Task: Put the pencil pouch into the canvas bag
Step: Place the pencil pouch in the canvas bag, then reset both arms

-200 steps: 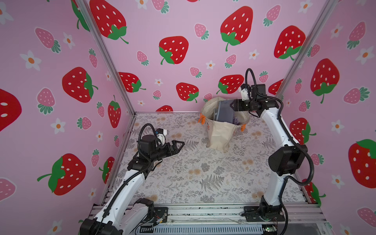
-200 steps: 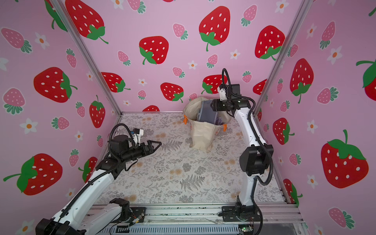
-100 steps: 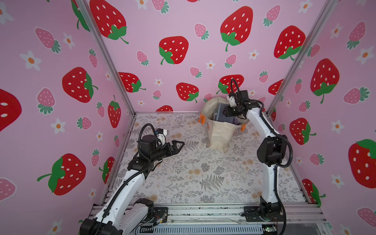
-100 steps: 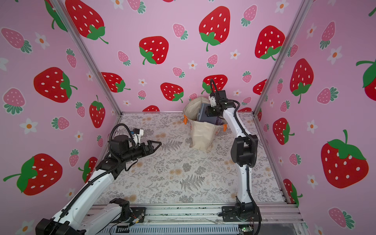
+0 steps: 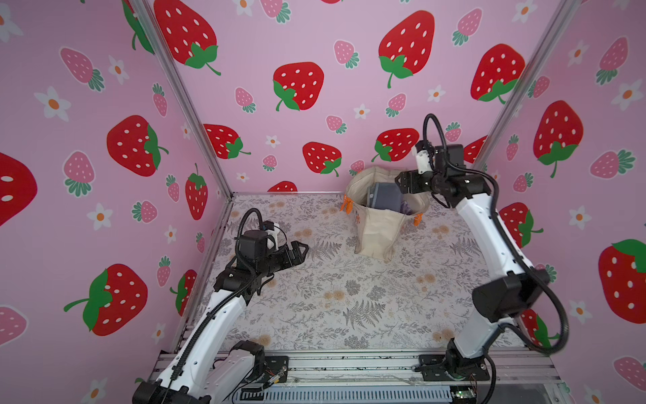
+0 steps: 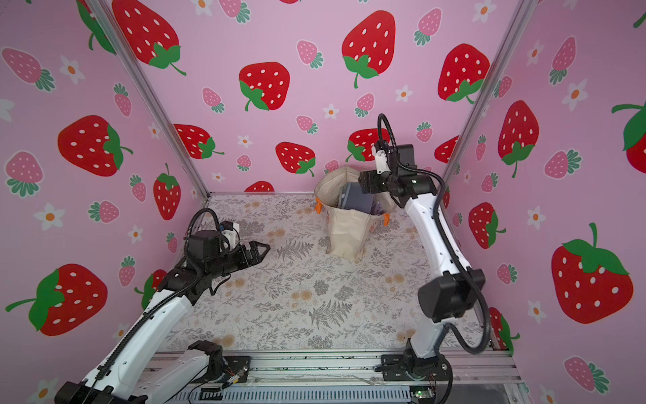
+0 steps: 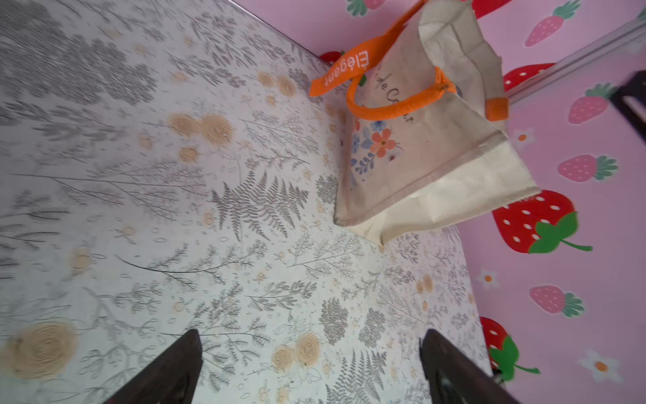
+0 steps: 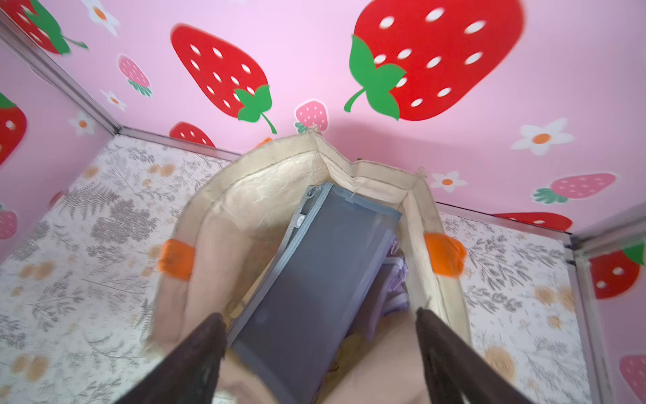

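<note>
The pencil pouch (image 8: 314, 280) leans slanted inside the canvas bag (image 8: 269, 175), which stands at the far right of the tabletop (image 5: 349, 297). The right pincer (image 8: 320, 314) hovers at the bag's mouth, jaws wide, gripping nothing. The left pincer (image 7: 307, 339), wide and empty, hangs well apart on the left. The placing looks done. Next, I judge, the right arm needs to lift out without snagging the rim.

"Elégant" on orange strap (image 7: 341, 73) (canvas bag (image 7: 437, 157))
</note>
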### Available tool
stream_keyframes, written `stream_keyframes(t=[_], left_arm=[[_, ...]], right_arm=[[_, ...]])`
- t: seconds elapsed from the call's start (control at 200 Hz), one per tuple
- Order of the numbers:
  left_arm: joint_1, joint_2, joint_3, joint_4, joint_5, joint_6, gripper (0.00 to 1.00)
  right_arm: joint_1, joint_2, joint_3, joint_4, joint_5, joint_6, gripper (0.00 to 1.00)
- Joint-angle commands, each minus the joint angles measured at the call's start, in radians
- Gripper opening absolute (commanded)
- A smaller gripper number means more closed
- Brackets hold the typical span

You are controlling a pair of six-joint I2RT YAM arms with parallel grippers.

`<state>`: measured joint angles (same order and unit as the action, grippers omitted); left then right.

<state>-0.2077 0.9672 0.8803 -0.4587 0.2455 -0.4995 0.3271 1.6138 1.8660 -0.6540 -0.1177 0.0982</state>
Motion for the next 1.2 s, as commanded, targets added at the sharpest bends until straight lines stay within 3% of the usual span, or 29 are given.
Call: stream_keyframes(t=[0.0, 0.14, 0.25, 0.36, 0.475, 0.67, 0.785, 0.87, 0.961, 1.101, 1.196], left_arm=[[-0.001, -0.027, 0.071, -0.213, -0.306, 0.101, 0.99], [0.004, -0.095, 0.024, -0.236, -0.598, 0.083, 0.99], [0.016, -0.123, -0.048, -0.179, -0.702, 0.108, 0.99], [0.019, -0.133, -0.143, -0.079, -0.777, 0.141, 0.99], [0.022, -0.146, -0.266, 0.105, -0.740, 0.222, 0.99], [0.072, -0.144, -0.415, 0.376, -0.679, 0.275, 0.99], [0.091, -0.061, -0.438, 0.456, -0.726, 0.255, 0.99], [0.096, 0.023, -0.450, 0.522, -0.760, 0.229, 0.99], [0.097, 0.102, -0.453, 0.604, -0.796, 0.216, 0.99], [0.098, 0.193, -0.502, 0.864, -0.777, 0.278, 0.99], [0.104, 0.280, -0.532, 1.060, -0.784, 0.337, 0.99]], right_arm=[[0.006, -0.208, -0.248, 0.073, 0.055, -0.051, 0.99], [0.002, -0.497, -0.622, 0.123, 0.186, -0.033, 0.99], [-0.032, -0.675, -0.857, 0.165, 0.230, -0.008, 0.99], [-0.111, -0.745, -1.046, 0.254, 0.234, 0.046, 0.99], [-0.207, -0.681, -1.208, 0.432, 0.254, 0.163, 0.99], [-0.277, -0.507, -1.344, 0.763, 0.164, 0.166, 0.99], [-0.301, -0.411, -1.290, 0.797, 0.075, 0.070, 0.99], [-0.304, -0.362, -1.275, 0.839, 0.108, 0.011, 0.99], [-0.306, -0.328, -1.343, 1.001, 0.158, -0.029, 0.99], [-0.310, -0.251, -1.447, 1.271, 0.187, -0.035, 0.99], [-0.312, -0.229, -1.436, 1.293, 0.193, -0.076, 0.99]])
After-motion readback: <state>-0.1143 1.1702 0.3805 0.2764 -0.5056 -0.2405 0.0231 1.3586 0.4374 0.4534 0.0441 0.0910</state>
